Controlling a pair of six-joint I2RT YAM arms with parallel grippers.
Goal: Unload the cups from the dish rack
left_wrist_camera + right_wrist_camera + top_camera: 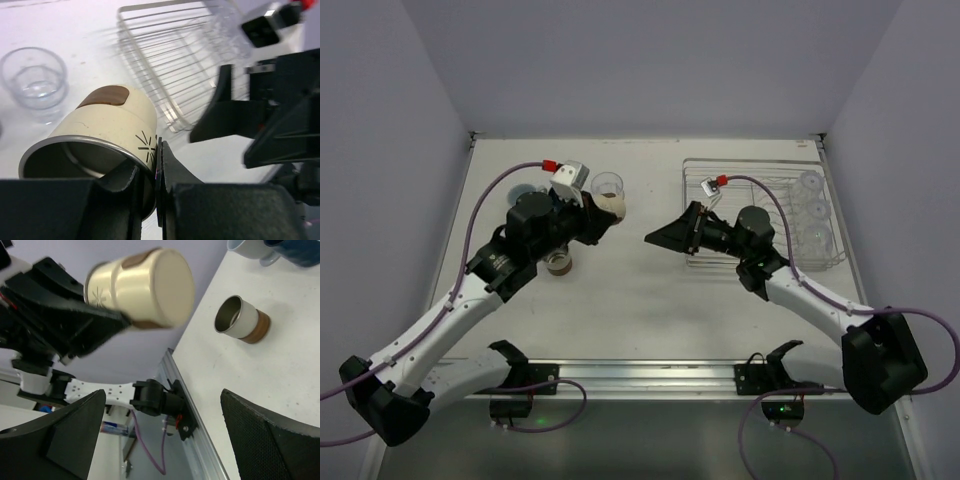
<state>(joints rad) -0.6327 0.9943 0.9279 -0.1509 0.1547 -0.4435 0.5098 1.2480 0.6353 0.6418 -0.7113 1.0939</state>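
Note:
My left gripper [603, 217] is shut on the rim of a cream cup with brown patches [611, 206] and holds it tilted above the table. In the left wrist view one finger is inside the cup [100, 135] and one outside, at the gripper [147, 172]. The cup also shows in the right wrist view [145, 287]. My right gripper [658, 238] is open and empty, left of the silver wire dish rack [720, 172], pointing at the left gripper; its jaws are wide apart [165, 435]. Three clear tumblers [813, 211] sit in the rack's right side.
On the table stand a clear tumbler [607, 184], a brown cup with a cream top [560, 262], a light blue-grey mug [250, 247] and a navy mug [300, 252]. The rack also shows in the left wrist view [170, 65]. Walls close the table's back and sides.

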